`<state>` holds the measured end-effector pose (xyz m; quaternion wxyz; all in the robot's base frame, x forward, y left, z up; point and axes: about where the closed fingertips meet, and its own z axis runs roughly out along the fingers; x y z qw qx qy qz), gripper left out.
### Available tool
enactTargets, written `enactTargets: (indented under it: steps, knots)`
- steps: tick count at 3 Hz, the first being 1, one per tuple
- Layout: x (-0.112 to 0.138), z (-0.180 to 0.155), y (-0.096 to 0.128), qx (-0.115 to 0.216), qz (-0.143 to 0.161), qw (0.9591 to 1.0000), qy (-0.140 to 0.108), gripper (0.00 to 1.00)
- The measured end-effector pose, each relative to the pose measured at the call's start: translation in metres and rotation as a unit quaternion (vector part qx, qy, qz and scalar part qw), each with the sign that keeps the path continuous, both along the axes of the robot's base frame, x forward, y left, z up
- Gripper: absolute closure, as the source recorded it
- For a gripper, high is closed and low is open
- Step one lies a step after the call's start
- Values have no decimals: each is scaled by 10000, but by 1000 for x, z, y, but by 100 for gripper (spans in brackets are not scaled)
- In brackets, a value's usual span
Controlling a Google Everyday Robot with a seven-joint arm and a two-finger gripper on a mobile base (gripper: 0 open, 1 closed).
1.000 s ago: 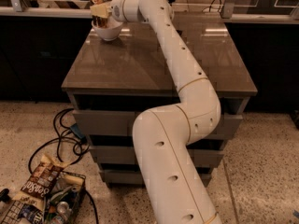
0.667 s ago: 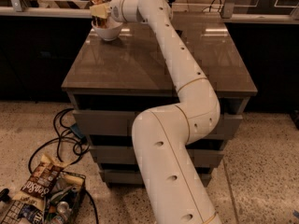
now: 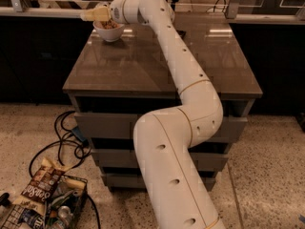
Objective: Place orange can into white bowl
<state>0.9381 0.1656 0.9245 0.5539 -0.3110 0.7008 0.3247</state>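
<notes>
The white bowl (image 3: 109, 33) stands at the far left corner of the dark table (image 3: 143, 61). An orange-brown thing, which looks like the orange can (image 3: 111, 24), sits inside the bowl with its top showing above the rim. My gripper (image 3: 96, 15) is at the end of the long white arm (image 3: 167, 37). It points left just above the bowl's far rim, close over the can. I cannot tell whether it touches the can.
The table's left edge (image 3: 78, 56) runs close by the bowl. A dark counter with a rail (image 3: 43, 11) stands behind the table. On the floor at the lower left are a wire basket with snack bags (image 3: 40, 199) and black cables (image 3: 66, 142).
The can was held upright higher above the bowl. It has come down and now sits inside the bowl, with the gripper open and just over it.
</notes>
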Motion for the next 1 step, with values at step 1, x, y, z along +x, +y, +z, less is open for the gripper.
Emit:
enactTargets:
  steps: [1]
  knots:
    - [0,0,0,0,1,10000,1,0]
